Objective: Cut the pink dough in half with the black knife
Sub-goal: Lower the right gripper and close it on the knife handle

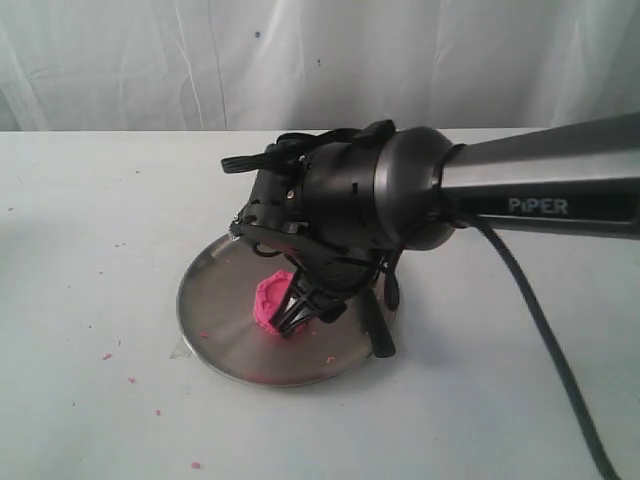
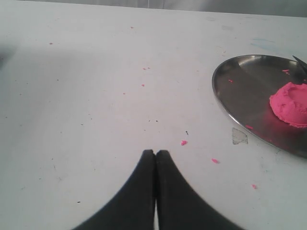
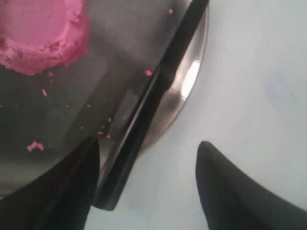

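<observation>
The pink dough (image 1: 270,299), soft-looking, sits on the steel plate (image 1: 215,310) under the right gripper (image 1: 300,310). Left wrist view: left gripper (image 2: 155,154) clenched, empty, dough (image 2: 290,103) well apart. Right wrist view: jaws spread, black knife (image 3: 148,103) between them; its rigid handle looks the best hold.

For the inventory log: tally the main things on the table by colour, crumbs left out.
Pink: 1, the pink dough
Black: 1, the black knife
Silver: 1, the steel plate
Total: 3
</observation>
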